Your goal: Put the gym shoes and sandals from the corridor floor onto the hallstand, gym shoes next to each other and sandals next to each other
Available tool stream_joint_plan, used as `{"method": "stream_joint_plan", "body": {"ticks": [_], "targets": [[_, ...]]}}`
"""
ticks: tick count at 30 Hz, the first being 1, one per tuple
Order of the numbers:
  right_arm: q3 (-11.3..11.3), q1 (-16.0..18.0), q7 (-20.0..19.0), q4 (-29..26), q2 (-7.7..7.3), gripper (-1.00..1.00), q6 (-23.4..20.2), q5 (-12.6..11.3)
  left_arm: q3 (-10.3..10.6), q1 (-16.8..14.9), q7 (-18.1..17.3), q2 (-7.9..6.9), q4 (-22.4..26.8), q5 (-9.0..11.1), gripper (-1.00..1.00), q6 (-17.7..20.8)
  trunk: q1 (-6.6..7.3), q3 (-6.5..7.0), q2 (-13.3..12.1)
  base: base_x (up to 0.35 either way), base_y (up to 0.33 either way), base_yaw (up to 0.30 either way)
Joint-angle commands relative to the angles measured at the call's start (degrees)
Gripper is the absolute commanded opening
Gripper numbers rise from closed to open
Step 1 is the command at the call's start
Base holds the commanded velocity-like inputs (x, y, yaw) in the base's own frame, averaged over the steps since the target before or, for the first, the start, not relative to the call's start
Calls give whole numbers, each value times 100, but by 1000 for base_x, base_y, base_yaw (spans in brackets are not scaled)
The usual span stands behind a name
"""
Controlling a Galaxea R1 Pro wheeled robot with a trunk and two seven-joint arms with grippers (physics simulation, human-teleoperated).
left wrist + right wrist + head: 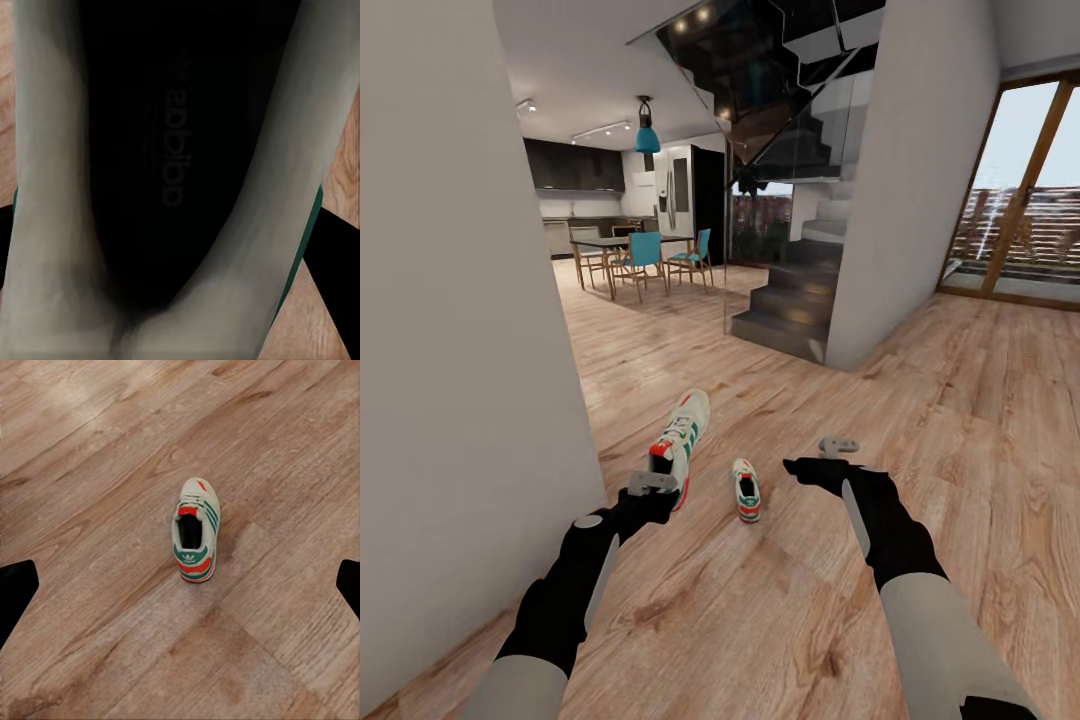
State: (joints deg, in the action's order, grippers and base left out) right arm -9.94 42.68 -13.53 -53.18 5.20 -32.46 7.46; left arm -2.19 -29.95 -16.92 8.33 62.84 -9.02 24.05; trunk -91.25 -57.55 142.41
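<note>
Here, left pincer gripping gym shoe

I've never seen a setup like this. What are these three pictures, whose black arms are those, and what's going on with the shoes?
It is a simulated two-armed robot in a house. The big picture comes from a camera on its head; the other two come from cameras near each gripper. The left gripper holds one gym shoe by its heel end, so the left wrist view looks straight into that shoe's dark inside. The right gripper is open and holds nothing. Its camera looks down on the second gym shoe, which lies on the wood floor between the arms.
</note>
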Motion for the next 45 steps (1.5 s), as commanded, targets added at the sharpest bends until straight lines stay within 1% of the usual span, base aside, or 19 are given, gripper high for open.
{"method": "stream_joint_plan", "body": {"ticks": [1,11,15,19,21,23,24,26,27,28,30,34,38,45], "targets": [[-26,4,-52,-6,7,100,-23,61,-22,-3,-61,8,9,-61,-100,20,1,-6,3,0,0,0],[-21,4,-39,-15,16,100,-23,60,-17,-2,-64,11,9,-64,-100,20,1,-6,3,11,0,0],[-24,4,-43,-3,13,100,-23,66,71,-2,-65,11,22,-65,-100,20,1,-6,3,157,0,0],[-25,4,-46,4,11,100,-23,67,360,-2,-63,11,38,-65,-100,20,1,-6,3,289,0,0],[-26,4,-50,7,9,100,-23,64,663,-3,-59,11,41,-65,-100,20,1,-6,3,323,0,0],[-21,4,-50,8,10,100,-23,63,822,-2,-58,14,43,-58,-100,20,1,-6,3,332,0,0],[-19,4,-49,8,11,100,-23,63,856,-2,-58,17,44,-45,-100,20,1,-6,3,335,0,0],[-14,4,-49,11,14,100,-23,63,923,-2,-57,52,48,57,-100,19,1,-6,3,337,0,0],[-10,4,-49,13,15,100,-23,66,951,-5,-57,80,50,177,-100,16,1,-6,3,339,0,0],[-8,4,-48,14,15,100,-23,67,961,-6,-57,89,52,246,-100,15,1,-6,3,339,0,0],[-8,4,-51,15,16,100,-23,66,985,-9,-52,110,84,522,-100,8,1,-6,3,340,18,0],[-10,4,-53,17,11,100,-23,59,997,-13,-49,121,162,748,-100,4,1,-6,3,339,71,0],[-7,4,-53,18,14,100,-23,76,1000,-18,-48,124,309,813,-100,3,1,-6,3,329,123,0],[-1,4,-53,18,16,100,-23,92,1001,-19,-41,122,392,832,-100,0,1,-6,3,281,124,0]]}}
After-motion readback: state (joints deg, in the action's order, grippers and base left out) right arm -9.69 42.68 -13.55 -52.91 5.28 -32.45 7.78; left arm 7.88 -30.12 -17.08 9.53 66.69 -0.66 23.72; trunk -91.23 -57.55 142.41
